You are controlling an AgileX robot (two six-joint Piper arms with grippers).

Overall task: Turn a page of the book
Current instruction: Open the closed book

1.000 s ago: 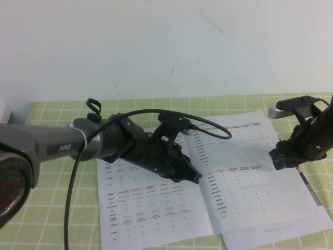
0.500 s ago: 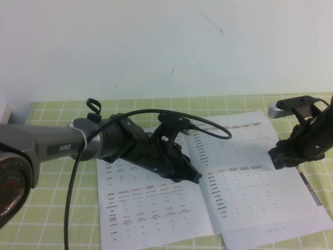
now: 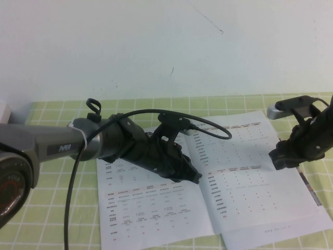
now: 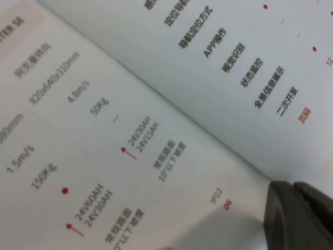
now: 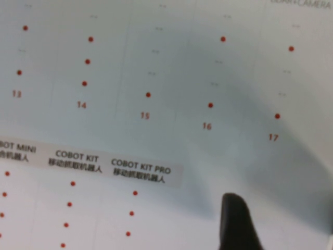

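Now, taken from the fingers outward:
Left gripper (image 3: 196, 177): tip low over the book's middle fold; its fingers (image 4: 291, 216) lie together, clenched, nothing between them.
Right gripper (image 3: 274, 158): over the outer part of the book's right-hand page; cannot tell.
Page (image 3: 250, 172): right half of the book, lying flat, printed with dotted tables.
Book (image 3: 156, 208): spread open on the green checked tablecloth (image 3: 47, 208), between the two arms.
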